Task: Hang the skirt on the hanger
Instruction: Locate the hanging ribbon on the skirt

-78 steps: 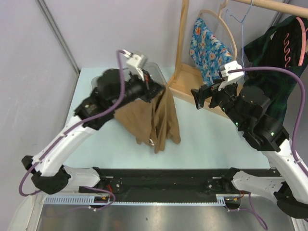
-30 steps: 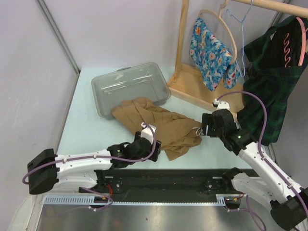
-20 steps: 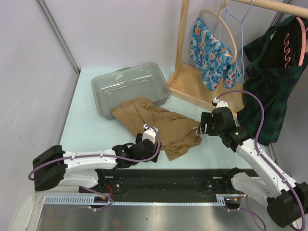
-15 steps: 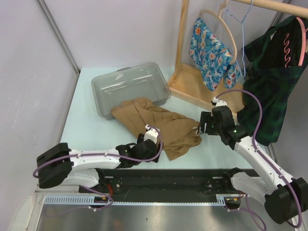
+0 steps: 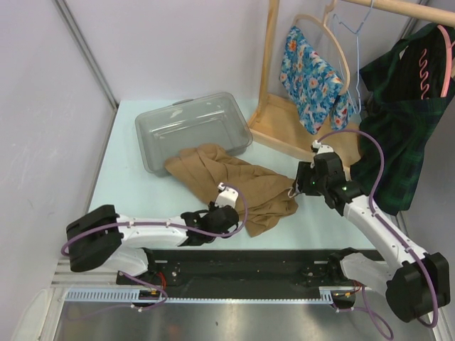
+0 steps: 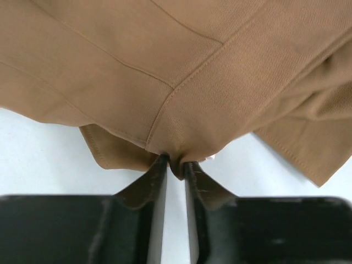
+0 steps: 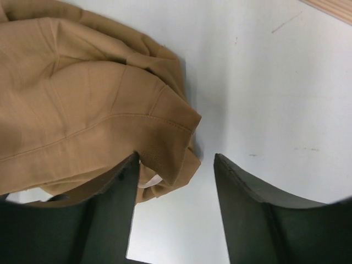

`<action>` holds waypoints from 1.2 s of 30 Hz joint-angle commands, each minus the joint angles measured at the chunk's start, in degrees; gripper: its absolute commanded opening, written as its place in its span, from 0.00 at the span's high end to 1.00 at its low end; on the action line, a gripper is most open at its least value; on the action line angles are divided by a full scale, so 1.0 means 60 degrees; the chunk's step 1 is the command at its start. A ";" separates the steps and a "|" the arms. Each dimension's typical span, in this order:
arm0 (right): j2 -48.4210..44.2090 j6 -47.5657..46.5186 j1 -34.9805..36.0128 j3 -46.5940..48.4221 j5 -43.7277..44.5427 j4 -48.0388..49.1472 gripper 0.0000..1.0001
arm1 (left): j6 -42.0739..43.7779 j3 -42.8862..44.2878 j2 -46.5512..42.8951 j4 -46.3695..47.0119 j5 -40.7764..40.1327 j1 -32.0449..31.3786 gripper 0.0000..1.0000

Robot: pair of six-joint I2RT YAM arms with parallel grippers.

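— Brown cloth in a heap, this is the skirt (image 5: 234,186)?
— Yes. It lies crumpled on the pale table (image 5: 135,195), in the middle, and its far left part touches the near edge of the clear plastic bin (image 5: 192,128).
— Where is the left gripper (image 6: 175,165)?
— At the near edge of the skirt, low on the table. In the left wrist view its two fingers stand almost together, and a small fold of the hem is pinched between them.
— And the right gripper (image 7: 176,159)?
— At the right end of the skirt. Its jaws are apart. In the right wrist view the left finger (image 7: 118,187) lies against a corner of the cloth, and the other one is over bare table. It grips nothing.
— The hanger?
— A wooden hanger (image 5: 344,60) hangs on the rack at the far right, with a flowered blue garment (image 5: 309,74) on it. A thin blue wire hanger (image 5: 357,30) hangs just beside. Both are well apart from the skirt.
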 commanded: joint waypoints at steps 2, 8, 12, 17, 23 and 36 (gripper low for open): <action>0.0331 -0.0187 -0.0214 0.0018 -0.0196 0.0556 0.50 | -0.0008 0.0657 -0.0290 -0.0295 -0.0897 -0.0036 0.87; 0.0683 -0.0187 -0.0214 0.0018 -0.0299 0.0688 0.69 | 0.0138 0.0848 -0.0804 -0.0662 -0.1132 0.0066 0.99; 0.0729 -0.0085 -0.0258 0.0032 -0.0328 0.0937 1.00 | 0.0153 0.1009 -0.1257 -0.1057 -0.1161 0.0286 1.00; -0.0324 0.0106 -0.0361 0.0222 -0.0489 0.0908 1.00 | 0.0664 0.1769 -0.2340 -0.2066 -0.1410 0.0638 1.00; -0.2273 0.0047 -0.0478 0.1158 -0.0518 0.0733 1.00 | 0.2407 0.3526 -0.4055 -0.2798 -0.1045 0.0697 1.00; -0.2758 -0.0319 -0.0507 0.5245 -0.1089 0.0058 1.00 | 0.4532 0.8198 -0.4569 -0.4208 -0.0299 0.0711 1.00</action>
